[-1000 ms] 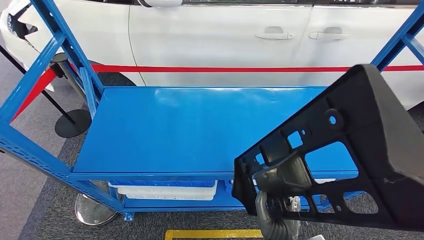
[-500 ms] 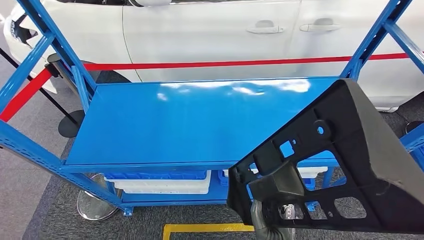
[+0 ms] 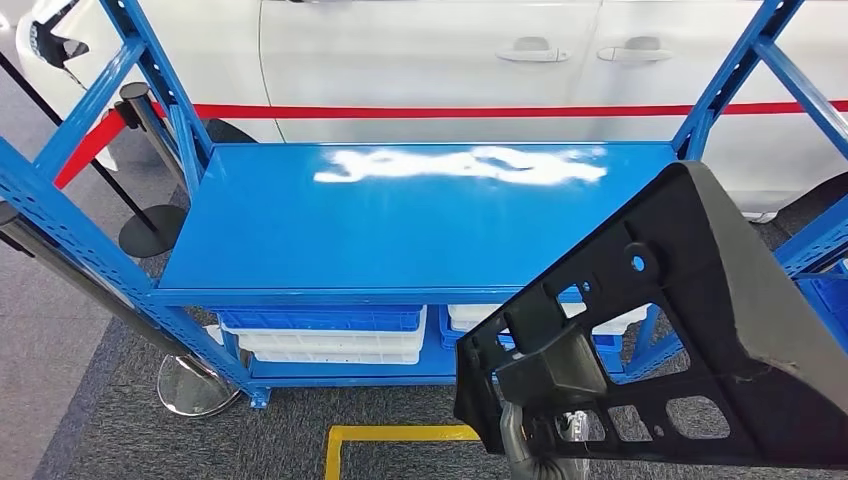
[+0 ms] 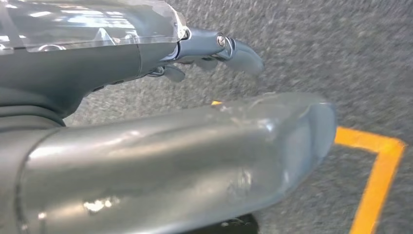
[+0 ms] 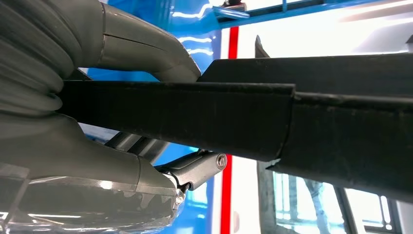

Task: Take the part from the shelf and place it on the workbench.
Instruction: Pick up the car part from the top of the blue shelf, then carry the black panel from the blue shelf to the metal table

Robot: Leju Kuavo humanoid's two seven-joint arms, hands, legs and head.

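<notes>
The right hand [image 3: 548,385] grips the part [image 3: 690,330] — a large black plastic bracket with cut-out windows and a round hole — and holds it up in the air in the lower right of the head view, in front of the shelf [image 3: 410,225] and clear of it. The hand's grey fingers clamp a rib near the part's lower corner; in the right wrist view the thumb [image 5: 146,46] lies over one face of the black panel [image 5: 234,117] and a darker finger [image 5: 197,168] presses the other face, so the hand is clamped on the part

The shelf is a blue steel rack whose bare top board catches a white glare near its far edge. On the level beneath it sit blue and white bins [image 3: 325,335], side by side. Behind the rack stands a white car [image 3: 430,55] with two door handles in sight, fenced off by a red belt [image 3: 420,110] strung from a black post [image 3: 150,170]. A yellow line [image 3: 395,440] marks the grey carpet just before the rack

The left hand [image 4: 160,146] hangs over the carpet near a yellow floor marking [image 4: 377,170] — it holds nothing, its thumb and the darker fingers [image 4: 229,46] lying apart
</notes>
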